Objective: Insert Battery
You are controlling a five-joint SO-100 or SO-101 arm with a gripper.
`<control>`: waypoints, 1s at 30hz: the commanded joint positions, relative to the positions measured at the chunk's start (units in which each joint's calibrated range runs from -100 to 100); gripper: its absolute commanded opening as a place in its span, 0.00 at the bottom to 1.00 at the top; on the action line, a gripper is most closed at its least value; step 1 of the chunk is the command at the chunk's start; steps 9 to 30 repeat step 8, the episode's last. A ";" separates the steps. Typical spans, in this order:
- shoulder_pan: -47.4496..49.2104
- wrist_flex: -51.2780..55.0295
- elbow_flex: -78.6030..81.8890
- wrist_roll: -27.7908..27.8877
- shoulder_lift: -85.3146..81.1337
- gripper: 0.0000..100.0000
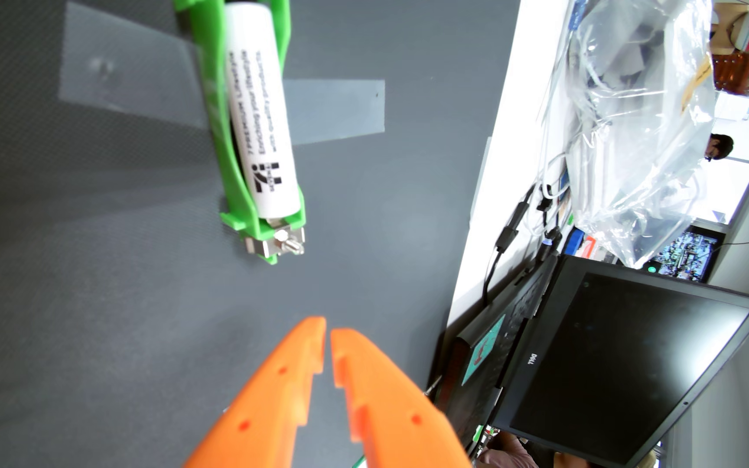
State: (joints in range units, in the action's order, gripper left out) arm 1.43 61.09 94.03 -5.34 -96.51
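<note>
So, dark grey mat [93,279] all over the left, up past the gripper, with clear tape [125,81] stuck down at the far upper left. Next along, up and a bit left of the fingertips, well apart from them: green holder [228,189] taped to the mat, white battery [262,112] lying in its cradle, black print along the side, lengthwise away from the gripper. Metal contact with a small screw [289,245] poking out of the holder's near end, pointing roughly back at the fingertips. More tape [341,112] on the holder's right side. Then the orange gripper [327,330] coming in from the bottom edge, fingers [296,360] pinched nearly together with only a thin slit between, nothing in them, hanging clear of the holder. Off to the right of the gripper: black Dell laptop [625,369], cables [512,234] above it, big clear plastic bag [634,112] at upper right.
</note>
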 commanded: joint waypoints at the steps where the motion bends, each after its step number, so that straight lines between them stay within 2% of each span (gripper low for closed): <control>1: -0.37 -0.38 -0.34 0.09 -0.49 0.02; 30: -0.37 -0.46 -0.25 0.09 -0.49 0.02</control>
